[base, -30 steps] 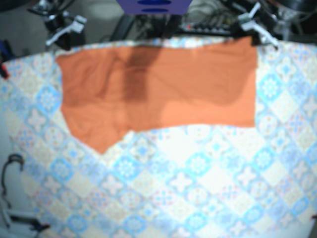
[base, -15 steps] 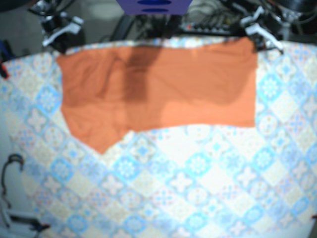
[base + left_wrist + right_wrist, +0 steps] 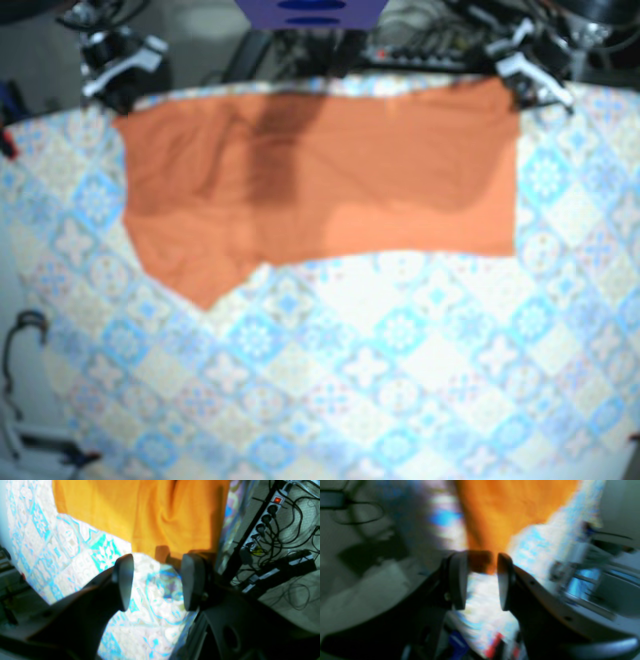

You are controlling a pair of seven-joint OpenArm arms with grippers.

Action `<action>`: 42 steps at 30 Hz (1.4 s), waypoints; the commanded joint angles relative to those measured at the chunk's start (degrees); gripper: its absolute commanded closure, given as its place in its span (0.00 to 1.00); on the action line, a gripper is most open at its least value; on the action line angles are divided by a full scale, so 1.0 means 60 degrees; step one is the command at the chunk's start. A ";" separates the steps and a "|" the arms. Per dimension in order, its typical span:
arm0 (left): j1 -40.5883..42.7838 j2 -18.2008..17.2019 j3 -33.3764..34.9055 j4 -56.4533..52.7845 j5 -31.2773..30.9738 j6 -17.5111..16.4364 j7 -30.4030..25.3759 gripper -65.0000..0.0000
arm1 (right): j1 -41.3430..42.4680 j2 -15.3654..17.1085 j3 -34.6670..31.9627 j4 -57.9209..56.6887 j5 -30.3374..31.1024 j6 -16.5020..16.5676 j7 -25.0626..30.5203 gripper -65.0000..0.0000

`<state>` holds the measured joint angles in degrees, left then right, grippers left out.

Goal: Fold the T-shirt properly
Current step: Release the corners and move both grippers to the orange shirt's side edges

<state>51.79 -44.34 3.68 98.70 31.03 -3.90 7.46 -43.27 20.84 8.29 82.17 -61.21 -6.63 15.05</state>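
The orange T-shirt (image 3: 330,180) lies flat along the far edge of the patterned table, with one sleeve pointing toward the front left. My left gripper (image 3: 530,72) hovers at the shirt's far right corner. In the left wrist view it (image 3: 156,580) stands open over the tablecloth, just short of the shirt's (image 3: 150,512) corner. At the far left corner is my right gripper (image 3: 120,62). The blurred right wrist view shows it (image 3: 481,580) open, with the tip of the shirt (image 3: 505,507) just past its fingertips.
A blue and white tiled tablecloth (image 3: 400,360) covers the table. Beyond the far edge, a power strip (image 3: 265,517) with several plugs and cables lies on the floor. A cable loop (image 3: 22,335) sits at the table's left edge.
Both grippers have shifted slightly at the shirt's far corners, the right one a little to the left and the left one a little to the right. The shirt has not moved.
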 commanded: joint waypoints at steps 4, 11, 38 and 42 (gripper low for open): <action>0.0064 0.0056 -0.0577 0.0144 -0.0504 0.0159 -0.0094 0.53 | -0.0606 0.0168 0.0749 0.0686 0.0392 -0.0118 -0.0069 0.68; 0.0313 0.0085 -0.1911 0.1243 -0.2409 0.0071 -0.0021 0.53 | -0.1265 0.0182 0.2449 0.2459 0.1931 0.0029 0.0371 0.68; -0.4873 0.1375 -0.3068 0.2357 -1.0394 -0.1819 0.6133 0.52 | 0.5357 -0.0433 -0.0408 0.3499 0.4744 0.4366 -0.3409 0.68; -0.4903 0.1580 -0.3083 0.2239 -1.0761 -0.1833 0.6089 0.53 | 0.5694 -0.0697 -0.0643 0.3528 0.5975 0.5172 -0.4699 0.68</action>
<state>22.61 -34.15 -14.22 111.77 -33.17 -14.90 45.04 -10.11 15.86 4.12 102.21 -25.06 25.17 -14.15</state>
